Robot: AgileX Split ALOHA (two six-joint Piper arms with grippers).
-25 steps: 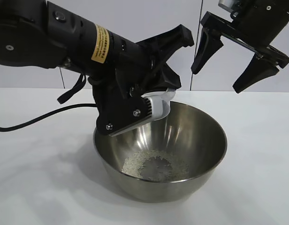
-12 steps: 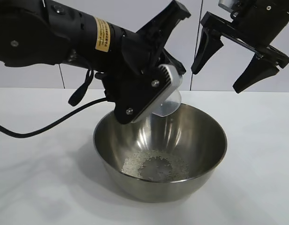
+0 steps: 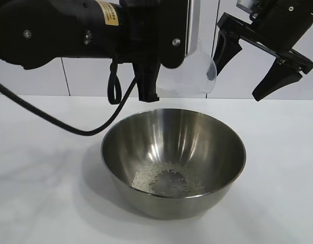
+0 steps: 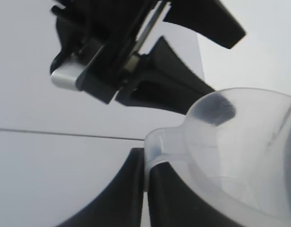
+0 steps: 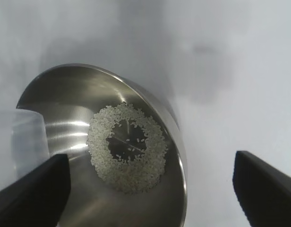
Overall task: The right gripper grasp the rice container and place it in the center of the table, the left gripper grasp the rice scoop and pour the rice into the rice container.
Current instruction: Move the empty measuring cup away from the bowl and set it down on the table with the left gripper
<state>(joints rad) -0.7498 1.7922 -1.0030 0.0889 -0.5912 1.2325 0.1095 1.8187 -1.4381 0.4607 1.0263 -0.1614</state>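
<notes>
Raised and levelled since the earlier frames, the left gripper (image 3: 189, 46), fingers clamped on the emptied rice scoop (image 3: 192, 71), hangs above the rice container (image 3: 173, 162) holding the rice (image 3: 168, 179) mid-bench (image 3: 39, 178); right gripper (image 3: 253, 68), fingers apart, idles behind, suggesting pouring is complete.

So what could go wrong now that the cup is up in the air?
The left gripper holds the rice scoop close to the open right gripper, so moving it away might bump that claw. The scoop looks pinched only by its handle, so it could slip and drop into the rice container, scattering the rice.
</notes>
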